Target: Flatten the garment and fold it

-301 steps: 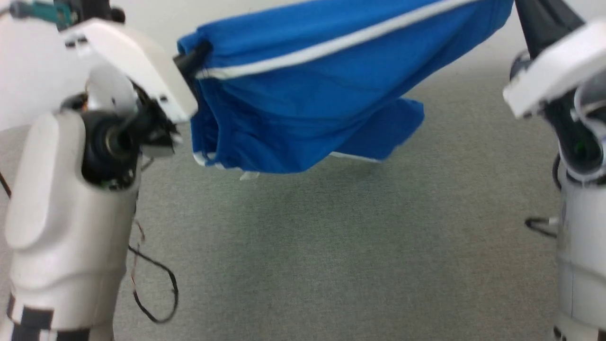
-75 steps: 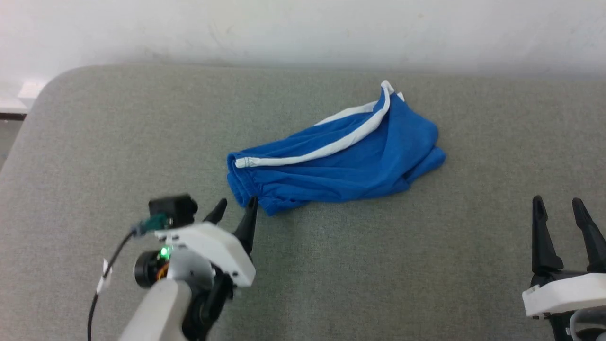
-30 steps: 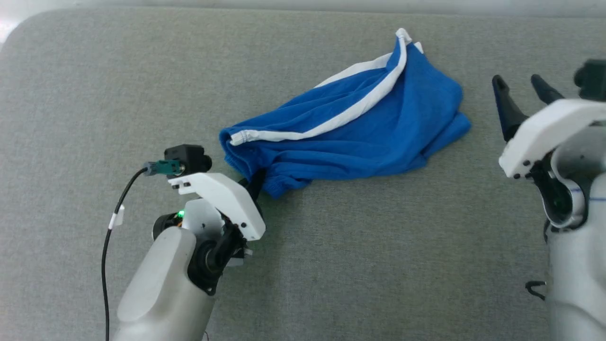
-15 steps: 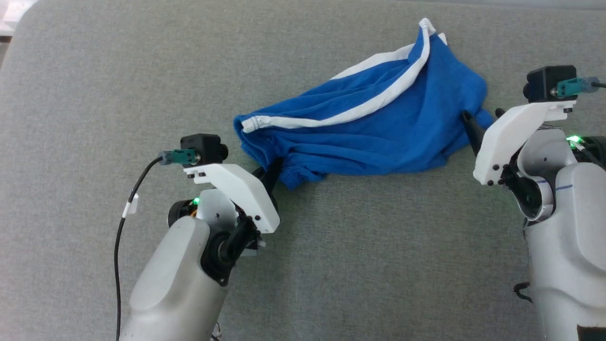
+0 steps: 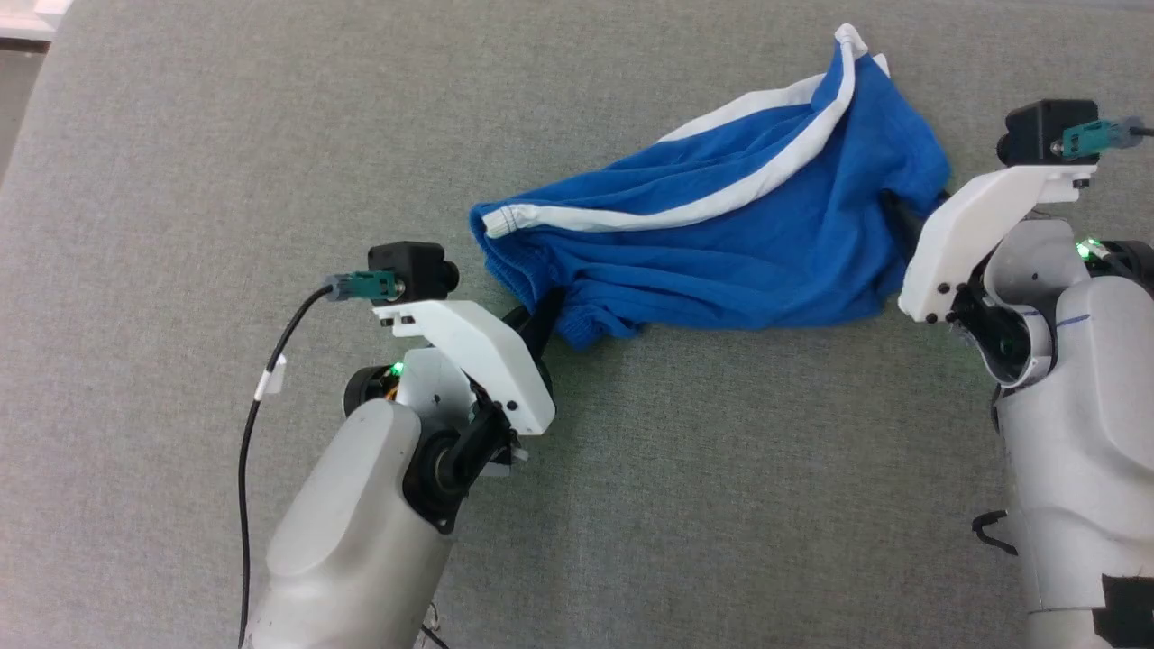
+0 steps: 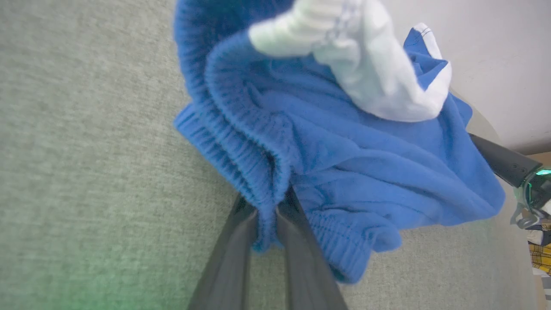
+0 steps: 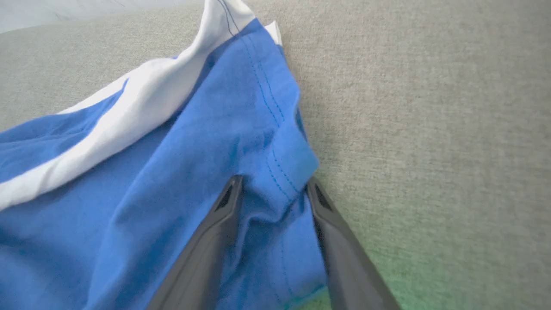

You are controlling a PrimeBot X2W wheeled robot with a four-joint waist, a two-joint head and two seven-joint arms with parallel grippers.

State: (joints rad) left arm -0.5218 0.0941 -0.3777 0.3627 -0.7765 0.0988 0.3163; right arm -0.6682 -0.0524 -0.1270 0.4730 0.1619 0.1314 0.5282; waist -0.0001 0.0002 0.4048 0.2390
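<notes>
The garment [image 5: 721, 261] is bright blue with white trim bands — the surface [image 5: 180, 180] beneath flecked grey, perhaps greenish.

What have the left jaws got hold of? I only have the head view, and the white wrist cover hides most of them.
Observer: In the left wrist view the left jaws are shut on the garment, pinching its ribbed elastic edge between the two fingers.
Operator: And the right jaws, have they closed on the other end?
Observer: No. The right wrist view shows the right jaws open, one finger on each side of a stitched hem. Cloth lies between them, with a wide gap.
</notes>
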